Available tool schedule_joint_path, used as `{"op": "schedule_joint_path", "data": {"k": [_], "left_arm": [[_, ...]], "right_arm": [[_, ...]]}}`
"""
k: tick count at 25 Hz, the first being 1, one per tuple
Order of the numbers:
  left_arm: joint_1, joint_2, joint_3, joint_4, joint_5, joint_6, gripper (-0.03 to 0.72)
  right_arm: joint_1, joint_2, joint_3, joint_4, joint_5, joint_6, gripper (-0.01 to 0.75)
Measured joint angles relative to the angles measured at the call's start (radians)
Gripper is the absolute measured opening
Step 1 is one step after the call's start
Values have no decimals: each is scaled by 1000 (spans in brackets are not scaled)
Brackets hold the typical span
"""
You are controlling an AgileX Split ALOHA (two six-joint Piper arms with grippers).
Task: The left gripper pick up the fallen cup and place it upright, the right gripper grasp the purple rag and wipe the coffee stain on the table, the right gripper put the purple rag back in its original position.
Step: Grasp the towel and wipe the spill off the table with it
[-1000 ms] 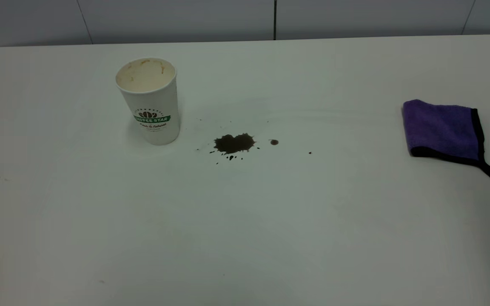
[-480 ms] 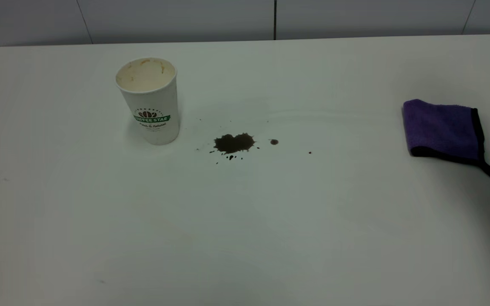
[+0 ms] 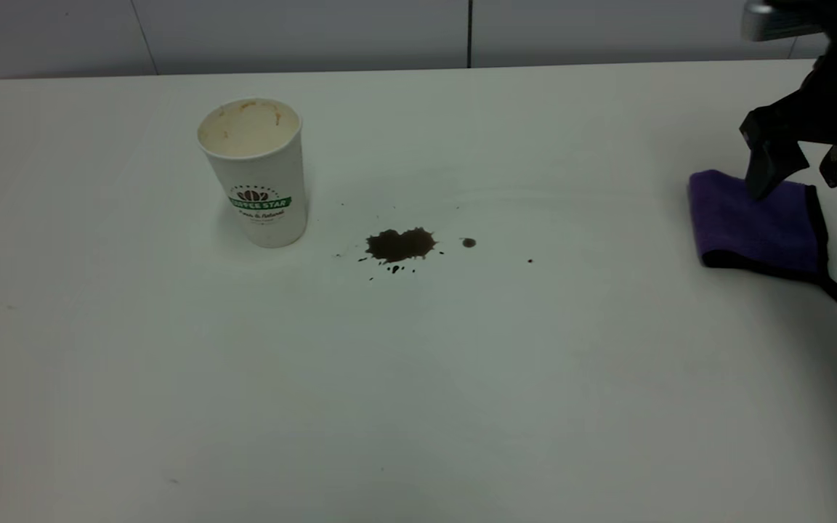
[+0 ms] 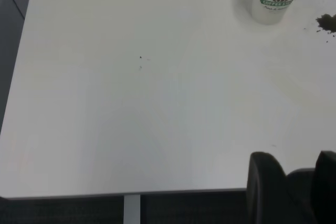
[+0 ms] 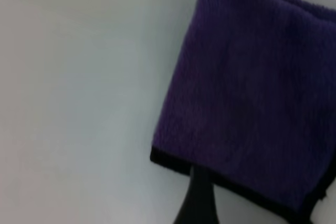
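1. Left of centre, the white ribbed paper cup with a green banner logo stands upright on the plain white smooth table, its stained cream inside showing; this part of the task appears done.
2. Beside the cup, not touching it, lies the dark brown blotchy coffee stain, ringed by small splatter dots and not yet wiped.
3. Well apart from the stain, near the table's right edge, lies the folded purple microfibre rag with black edging and a black corner tail.
4. Above the rag's far edge hangs the black right gripper, fingers spread apart, one tip low over the cloth; contact cannot be confirmed.
5. Parked off the near table edge, the black left gripper shows only two dark finger stubs; these are partly apart.
6. Risks, as judged: closing so near the edge may pinch only one layer, letting the rag unfold or slip; a thin hold could smear the stain toward the cup.
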Motion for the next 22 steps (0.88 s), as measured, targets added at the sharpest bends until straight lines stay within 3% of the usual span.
{"op": "schedule_joint_path", "data": {"k": [10, 13, 16, 20, 22], "left_arm": [[0, 0, 0, 0, 0, 0, 240], [0, 0, 0, 0, 0, 1, 240], [0, 0, 0, 0, 0, 1, 240], [0, 0, 0, 0, 0, 1, 240], [0, 0, 0, 0, 0, 1, 240]], "right_arm": [[0, 255, -264, 0, 84, -60, 713], [-7, 308, -333, 3, 137, -52, 673], [-14, 326, -368, 9, 174, -35, 528], [-11, 330, -375, 50, 189, -36, 153], [-1, 326, -375, 72, 194, -75, 65]]}}
